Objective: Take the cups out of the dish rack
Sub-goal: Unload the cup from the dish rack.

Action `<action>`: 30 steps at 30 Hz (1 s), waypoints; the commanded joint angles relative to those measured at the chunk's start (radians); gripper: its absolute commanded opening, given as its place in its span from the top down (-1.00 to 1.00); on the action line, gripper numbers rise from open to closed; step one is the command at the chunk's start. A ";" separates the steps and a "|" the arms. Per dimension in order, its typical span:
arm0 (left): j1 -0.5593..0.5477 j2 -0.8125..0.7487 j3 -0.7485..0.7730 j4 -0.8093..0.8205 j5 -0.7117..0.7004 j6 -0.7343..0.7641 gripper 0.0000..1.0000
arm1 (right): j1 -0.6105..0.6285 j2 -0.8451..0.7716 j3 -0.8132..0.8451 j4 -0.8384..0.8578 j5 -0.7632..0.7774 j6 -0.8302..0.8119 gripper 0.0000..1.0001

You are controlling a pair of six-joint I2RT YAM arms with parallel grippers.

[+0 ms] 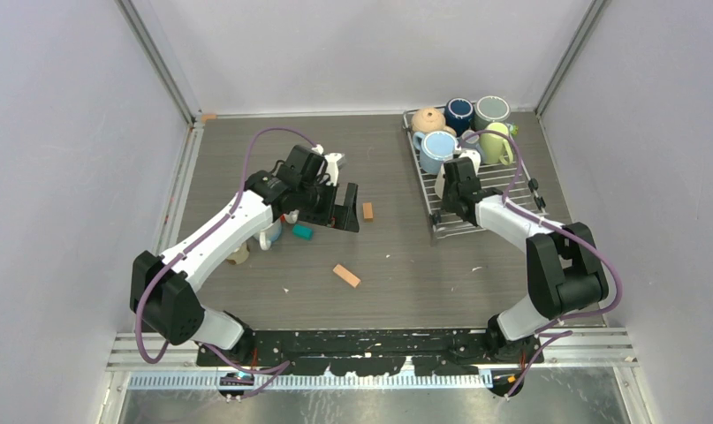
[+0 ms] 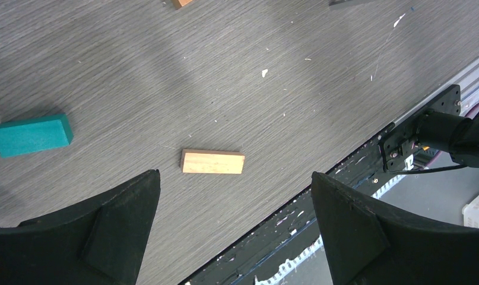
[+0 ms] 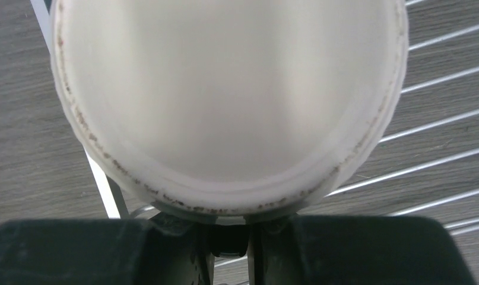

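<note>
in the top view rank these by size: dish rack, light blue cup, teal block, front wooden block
1. dish rack, largest by far
2. light blue cup
3. front wooden block and teal block: both small and too alike to rank

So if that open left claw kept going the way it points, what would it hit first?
Probably the tan wooden block lying on the table between the left gripper's open fingers, or the table itself just beside it. Nothing else shows in that line; depth is hard to judge.
</note>
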 commanded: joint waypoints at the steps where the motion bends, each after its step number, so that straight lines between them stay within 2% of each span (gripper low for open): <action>1: -0.008 -0.002 -0.002 0.036 0.006 0.010 -0.99 | 0.007 -0.018 0.010 0.047 0.049 0.001 0.65; 6: -0.012 -0.008 -0.002 0.034 -0.009 0.010 -0.99 | 0.021 -0.051 0.017 0.029 0.065 0.004 0.98; 21: -0.014 -0.026 0.055 0.027 -0.011 -0.030 -0.99 | 0.061 -0.208 0.105 -0.124 0.185 0.052 0.99; 30: -0.012 -0.049 0.103 0.085 0.027 -0.141 -0.99 | 0.077 -0.282 0.174 -0.216 0.107 0.096 0.99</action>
